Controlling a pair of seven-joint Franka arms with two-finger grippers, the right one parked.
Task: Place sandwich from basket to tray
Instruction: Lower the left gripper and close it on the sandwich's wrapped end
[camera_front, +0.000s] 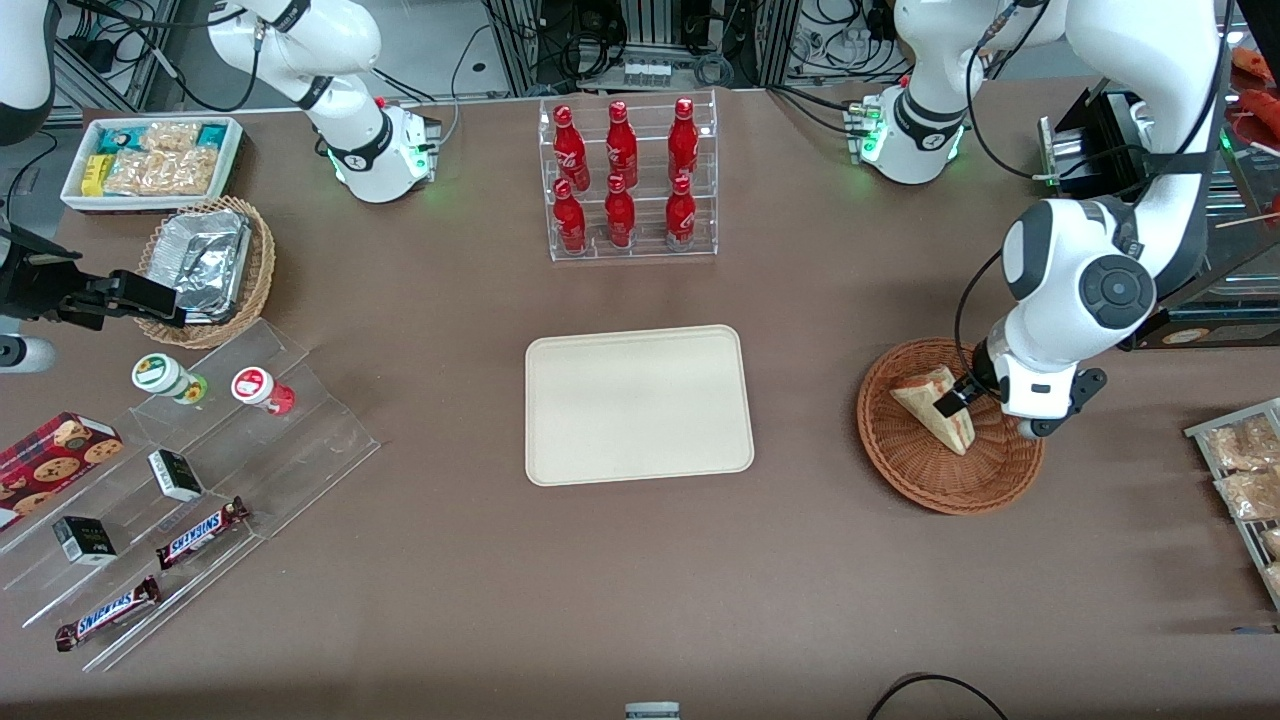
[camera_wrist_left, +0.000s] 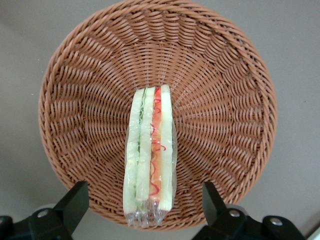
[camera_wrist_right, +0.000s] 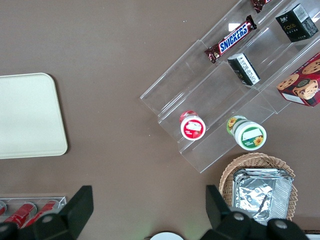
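Note:
The wedge sandwich (camera_front: 935, 405) (camera_wrist_left: 150, 150), wrapped in clear film, lies in the reddish-brown wicker basket (camera_front: 950, 480) (camera_wrist_left: 225, 100) toward the working arm's end of the table. Its cut edge shows green and red filling. My left gripper (camera_front: 955, 400) (camera_wrist_left: 144, 202) hovers well above the basket, open. Its fingers are still high above the sandwich, not down beside its end. The cream tray (camera_front: 638, 403) (camera_wrist_right: 27, 115) lies flat mid-table with nothing on it, a short way from the basket toward the parked arm.
A clear rack of red bottles (camera_front: 627, 180) stands farther from the front camera than the tray. A wire rack of bagged snacks (camera_front: 1245, 470) sits at the table edge beside the basket. Acrylic steps with candy bars (camera_front: 200, 530) and a foil-container basket (camera_front: 205, 265) lie toward the parked arm's end.

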